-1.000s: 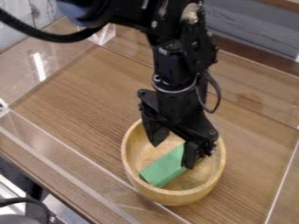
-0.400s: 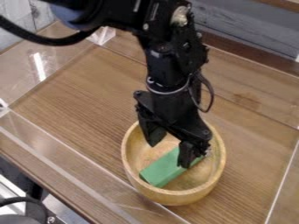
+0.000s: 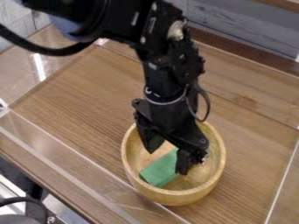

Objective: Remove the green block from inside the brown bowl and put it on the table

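The brown bowl (image 3: 208, 187), a round light-wood dish, sits on the table (image 3: 93, 96) near the front right. Inside it lies the green block (image 3: 158, 171), partly covered by the arm. My black gripper (image 3: 170, 154) points straight down into the bowl, open. One finger (image 3: 149, 139) is at the bowl's left inner side, the other finger (image 3: 194, 157) to the block's right, so the block's upper end lies between them. I cannot tell whether either fingertip touches the block.
Clear acrylic walls (image 3: 35, 61) edge the tabletop on the left and front. Wood-grain surface stretches to the left and behind the bowl. A dark cable (image 3: 52, 48) loops from the arm at the upper left.
The arm has shifted slightly left and a little lower into the bowl. The jaws remain open and the block has not moved.
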You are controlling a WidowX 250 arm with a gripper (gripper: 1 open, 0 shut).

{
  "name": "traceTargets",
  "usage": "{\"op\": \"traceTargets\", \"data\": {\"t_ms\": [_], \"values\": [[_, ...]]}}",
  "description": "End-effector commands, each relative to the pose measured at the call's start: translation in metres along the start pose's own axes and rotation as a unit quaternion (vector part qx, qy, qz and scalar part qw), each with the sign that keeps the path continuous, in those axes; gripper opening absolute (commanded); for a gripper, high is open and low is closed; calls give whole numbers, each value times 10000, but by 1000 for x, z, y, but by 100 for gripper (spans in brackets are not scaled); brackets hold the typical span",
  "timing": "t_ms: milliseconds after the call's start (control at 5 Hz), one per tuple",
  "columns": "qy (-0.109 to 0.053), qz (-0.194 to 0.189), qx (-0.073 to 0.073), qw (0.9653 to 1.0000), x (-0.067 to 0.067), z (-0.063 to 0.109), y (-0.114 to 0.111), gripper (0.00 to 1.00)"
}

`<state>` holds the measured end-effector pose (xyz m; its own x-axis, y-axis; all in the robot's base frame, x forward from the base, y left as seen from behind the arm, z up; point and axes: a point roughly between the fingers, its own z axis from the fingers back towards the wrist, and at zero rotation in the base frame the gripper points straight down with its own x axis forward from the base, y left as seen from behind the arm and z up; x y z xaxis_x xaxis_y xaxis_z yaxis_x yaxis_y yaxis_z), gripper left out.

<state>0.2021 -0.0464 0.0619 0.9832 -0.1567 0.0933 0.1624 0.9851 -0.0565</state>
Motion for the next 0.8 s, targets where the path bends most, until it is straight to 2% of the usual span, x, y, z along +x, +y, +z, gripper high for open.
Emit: {"op": "traceTargets", "data": {"t_ms": [0,400,600], "values": [[-142,-21,2,9999,4,-2,-1,100],[-143,11,17,9999,3,-19,-2,100],[-152,41,15,9999,3,-25,-2,0]]}}
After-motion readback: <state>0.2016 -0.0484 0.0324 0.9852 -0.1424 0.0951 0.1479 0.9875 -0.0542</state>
